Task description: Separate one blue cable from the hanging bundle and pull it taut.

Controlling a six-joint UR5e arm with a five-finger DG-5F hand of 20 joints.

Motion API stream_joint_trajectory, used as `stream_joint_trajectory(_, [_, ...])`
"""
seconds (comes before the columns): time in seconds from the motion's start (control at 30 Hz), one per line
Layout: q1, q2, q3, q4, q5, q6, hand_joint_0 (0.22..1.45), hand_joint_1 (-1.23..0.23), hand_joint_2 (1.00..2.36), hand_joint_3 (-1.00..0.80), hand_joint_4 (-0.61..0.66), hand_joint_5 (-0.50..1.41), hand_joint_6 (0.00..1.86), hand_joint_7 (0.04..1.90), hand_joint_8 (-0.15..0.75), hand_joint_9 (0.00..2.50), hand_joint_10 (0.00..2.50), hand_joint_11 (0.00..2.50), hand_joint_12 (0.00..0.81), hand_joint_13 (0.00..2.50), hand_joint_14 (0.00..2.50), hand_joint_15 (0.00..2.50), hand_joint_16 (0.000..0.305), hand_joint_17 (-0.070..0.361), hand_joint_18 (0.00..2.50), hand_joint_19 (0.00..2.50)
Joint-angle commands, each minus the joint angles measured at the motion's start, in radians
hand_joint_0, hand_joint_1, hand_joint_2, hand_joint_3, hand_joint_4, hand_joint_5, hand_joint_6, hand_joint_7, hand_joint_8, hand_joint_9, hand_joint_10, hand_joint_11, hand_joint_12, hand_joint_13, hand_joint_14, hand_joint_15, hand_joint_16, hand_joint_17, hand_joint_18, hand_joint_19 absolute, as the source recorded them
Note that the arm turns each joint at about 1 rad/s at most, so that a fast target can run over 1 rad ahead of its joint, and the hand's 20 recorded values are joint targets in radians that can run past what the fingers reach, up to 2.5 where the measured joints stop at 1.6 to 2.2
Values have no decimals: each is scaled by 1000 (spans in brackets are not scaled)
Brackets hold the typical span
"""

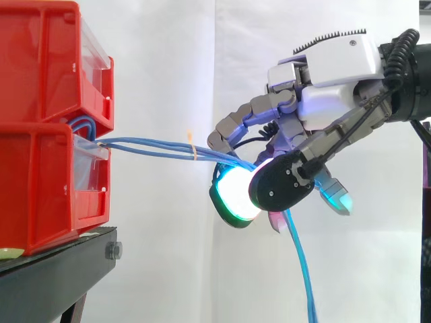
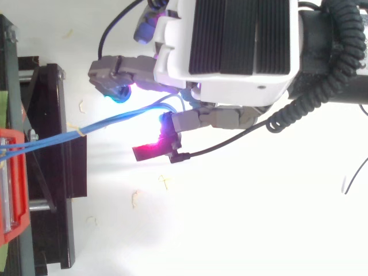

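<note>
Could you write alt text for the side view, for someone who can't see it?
A robot hand at right curls its fingers around a bundle of blue cables. The cables run almost level from stacked red bins on a black stand at left, then hang down below the hand.

the black stand [image 1: 60, 276] takes the lower left of the side view: a thick dark top plate with a bolt head [image 1: 113, 251] at its front corner and a leg slanting down beneath. the lower red bin [image 1: 40, 195] sits directly on that plate, its front reaching nearly to the plate's edge. a pale green strip [image 1: 8, 254] shows under the bin at the far left. the upper red bin [image 1: 40, 60] is stacked on the lower one. each bin has a clear front panel. from above, the stand is a black frame on the white floor [image 2: 230, 230], and small yellowish scraps [image 2: 135, 199] lie near it.
</note>
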Motion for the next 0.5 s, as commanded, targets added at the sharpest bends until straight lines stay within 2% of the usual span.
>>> stream_joint_trajectory(0.0, [-2, 0, 0, -1, -1, 51, 704, -783, 1019, -153, 18, 142, 504, 1325, 101, 1856, 11, 259, 221, 1175, 15, 391, 46, 103, 653, 502])
stream_joint_trajectory(0.2, [-7, 0, 0, -21, 4, 81, 704, -782, 1019, -157, 12, 142, 503, 1318, 102, 1857, 11, 263, 221, 1174, 17, 389, 46, 103, 650, 502])
stream_joint_trajectory(0.3, [-12, 0, 0, -29, -1, 146, 705, -781, 1019, -161, 12, 142, 504, 1324, 107, 1855, 13, 261, 221, 1174, 15, 391, 46, 103, 650, 506])
stream_joint_trajectory(0.47, [-12, 0, 0, -32, -1, 222, 705, -780, 1019, -162, 12, 142, 503, 1315, 101, 1852, 13, 254, 220, 1176, 15, 391, 45, 102, 649, 507])
